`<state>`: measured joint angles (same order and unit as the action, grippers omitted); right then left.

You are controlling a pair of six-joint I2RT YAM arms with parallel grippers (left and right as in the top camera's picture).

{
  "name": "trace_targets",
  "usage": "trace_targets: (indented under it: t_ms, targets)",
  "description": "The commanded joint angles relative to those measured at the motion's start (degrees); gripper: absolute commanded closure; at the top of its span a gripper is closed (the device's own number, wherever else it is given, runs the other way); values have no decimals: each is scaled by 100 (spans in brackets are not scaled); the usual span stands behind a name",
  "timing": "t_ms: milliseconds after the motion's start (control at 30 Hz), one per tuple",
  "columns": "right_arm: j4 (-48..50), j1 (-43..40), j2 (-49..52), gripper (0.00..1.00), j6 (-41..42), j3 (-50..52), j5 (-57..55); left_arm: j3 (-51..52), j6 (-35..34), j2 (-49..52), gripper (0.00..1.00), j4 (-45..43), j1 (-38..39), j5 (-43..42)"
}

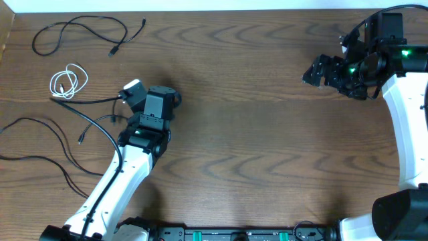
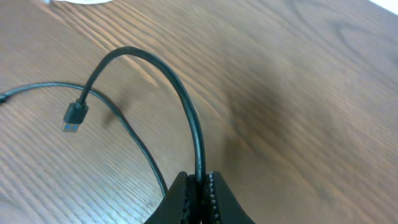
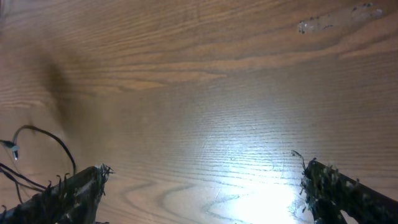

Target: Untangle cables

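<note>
Left wrist view, bottom centre: left gripper (image 2: 200, 186) pinches a black cable (image 2: 194, 121), which arches up and left to its plug (image 2: 75, 117) over the tabletop (image 2: 298, 93); right wrist view: right gripper (image 3: 202, 180) spread wide, holding nothing; overhead, far left: white coiled cable (image 1: 53, 84) lies below a looped black cable (image 1: 47, 28) in the upper left corner.

Robotics lab station, wood-grain table (image 1: 267, 167), white robot arms (image 1: 110, 191) at its near edge
</note>
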<state>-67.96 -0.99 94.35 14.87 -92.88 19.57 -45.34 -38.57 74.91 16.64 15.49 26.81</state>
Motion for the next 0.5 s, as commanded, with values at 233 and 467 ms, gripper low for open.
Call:
trace_targets:
  t_ms: [233,467]
  targets:
    - [-20,33,-37,1,-37,-96,-15,-63,-2328,31,93,17,-680,802]
    - [-15,33,-37,1,-37,-96,-15,-63,-2868,37,92,205,-1270,857]
